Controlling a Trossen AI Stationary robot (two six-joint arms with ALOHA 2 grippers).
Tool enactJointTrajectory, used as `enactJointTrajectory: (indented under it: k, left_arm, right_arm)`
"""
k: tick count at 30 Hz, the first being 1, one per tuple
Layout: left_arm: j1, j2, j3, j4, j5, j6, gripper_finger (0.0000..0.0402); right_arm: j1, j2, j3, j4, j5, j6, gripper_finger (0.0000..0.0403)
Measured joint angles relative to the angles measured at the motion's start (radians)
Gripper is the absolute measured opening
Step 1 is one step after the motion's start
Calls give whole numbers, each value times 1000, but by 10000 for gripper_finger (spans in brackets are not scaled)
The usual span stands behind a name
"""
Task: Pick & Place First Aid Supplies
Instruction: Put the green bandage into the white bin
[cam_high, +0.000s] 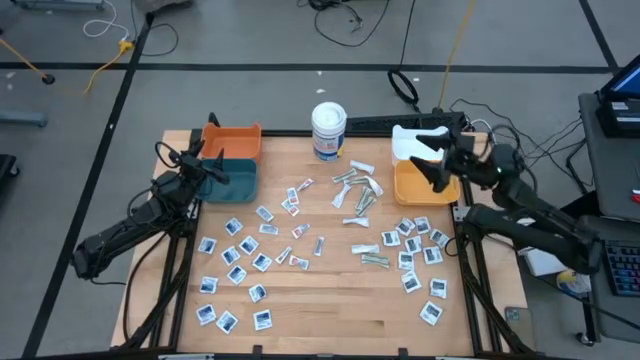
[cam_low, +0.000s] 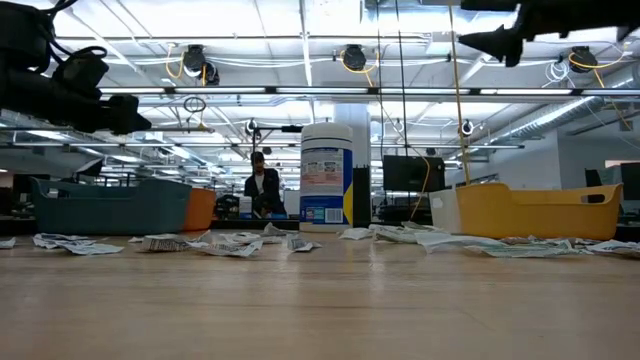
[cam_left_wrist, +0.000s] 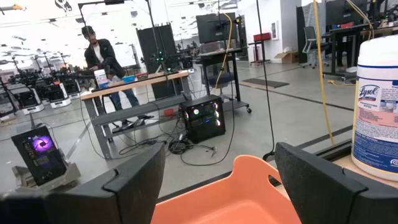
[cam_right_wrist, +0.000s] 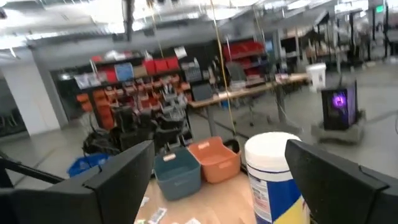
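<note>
- The left gripper (cam_high: 206, 160) hangs above the teal bin (cam_high: 228, 178) and the orange bin (cam_high: 233, 139) at the left rear corner of the worktop (cam_high: 320, 320); its fingers (cam_left_wrist: 124, 186) are spread wide and hold nothing.
- The right gripper (cam_high: 428, 152) hovers above the yellow-orange bin (cam_high: 422, 184) and the white bin (cam_high: 408, 140) at the right rear of the worktop; its fingers (cam_right_wrist: 118, 174) are also spread wide and empty.
- The first aid supplies (cam_high: 262, 262) lie loose across the worktop between the two sets of bins, none of them in either gripper.
- Square white-and-blue sachets (cam_high: 418, 258) cluster on the right side near the yellow-orange bin, and more spread over the left and front of the worktop.
- Narrow whitish-grey strips (cam_high: 356, 188) lie in a heap near the middle rear, just in front of the tall white tub (cam_high: 328, 130) with its blue label.
- A few tiny packets with red marks (cam_high: 298, 232) sit near the centre.
- In the low view the tub stands upright behind the scattered packets.
- A person (cam_left_wrist: 102, 59) stands at a bench in the room beyond the table.
</note>
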Motion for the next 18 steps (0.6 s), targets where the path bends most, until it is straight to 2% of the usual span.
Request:
enactJointTrajectory:
  k: [13,18]
  left_arm:
    - [0,0,0,0,0,0,308]
    - [0,0,0,0,0,0,308]
  right_arm:
    - [0,441,427,-531,0,-137,359]
    - [0,575,577,-693,0,-165,359]
